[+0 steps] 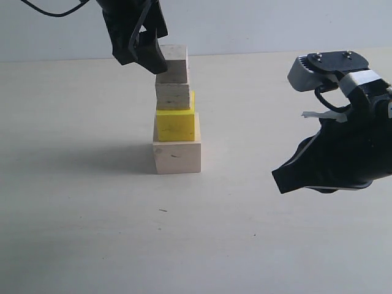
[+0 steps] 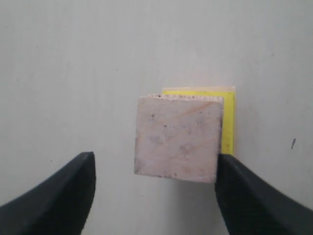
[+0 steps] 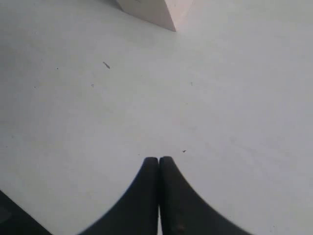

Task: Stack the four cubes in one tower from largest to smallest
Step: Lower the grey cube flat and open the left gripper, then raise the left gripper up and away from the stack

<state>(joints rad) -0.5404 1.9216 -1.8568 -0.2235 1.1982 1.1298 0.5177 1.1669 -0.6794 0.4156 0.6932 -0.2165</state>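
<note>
Hovering left gripper (image 2: pixel 155 159) spread wide around top cube (image 1: pixel 174 61), touching its edge on one side, tower (image 1: pixel 176 116) four high, staggered, right gripper (image 3: pixel 159 161) pressed together at 3 o'clock.

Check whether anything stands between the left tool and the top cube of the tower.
Nothing visible does. The left tool is open around the top cube: one finger meets its corner, the other stands apart across an empty gap.

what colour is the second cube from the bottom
The second cube is bright yellow, clearest in the exterior view.
</note>
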